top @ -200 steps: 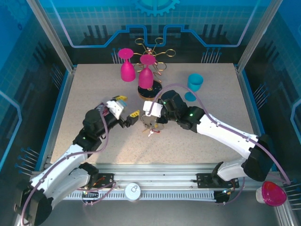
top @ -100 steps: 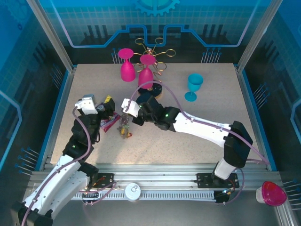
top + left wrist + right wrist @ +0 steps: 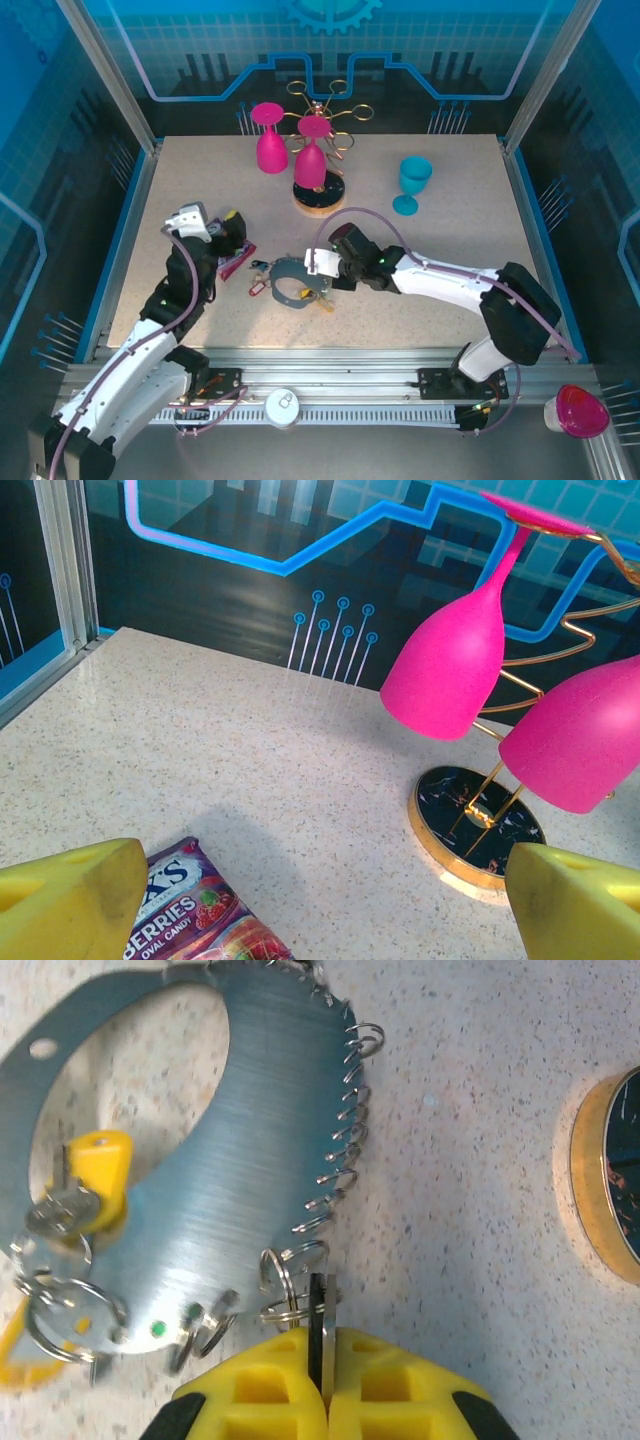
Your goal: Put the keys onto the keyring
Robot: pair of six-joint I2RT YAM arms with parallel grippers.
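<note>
**Right gripper.** In the right wrist view the right gripper (image 3: 322, 1350) has its yellow jaws pressed together on a small split ring at the keyring's edge. The thin flat metal pieces seen edge-on are the gripper's own tips. They stand at the lower edge of the keyring (image 3: 250, 1160), touching the small split ring (image 3: 283, 1278).

**Keyring.** It is a flat, brushed grey band lying on the table (image 3: 450, 170) in front of the arms, with wire loops along its outer edge. A yellow-tagged key (image 3: 92, 1165) hangs inside the band, and a red-tagged key (image 3: 257, 290) lies just beside it.

**Left gripper.** The left gripper (image 3: 320, 900) has its jaws spread wide and holds nothing. It sits apart from the keyring, over a candy bag (image 3: 195, 910).

**Hazards (judgement).**
- The pinch takes only a small ring at the keyring's edge, so it may twist or slip out when a key is pushed on.
- Only the right gripper's hold on its edge steadies the keyring — any pull or push could slide the whole band across the table.
- The neighbouring split rings lie close together, so a key could snag the wrong one.
- The rack base (image 3: 610, 1190) and the pink glasses (image 3: 450, 660) are near; a wide swing could strike them.

**Legible text.** The bag reads "BERRIES" and "OVAL CANDY". The brand line above is partly covered by a finger.
</note>
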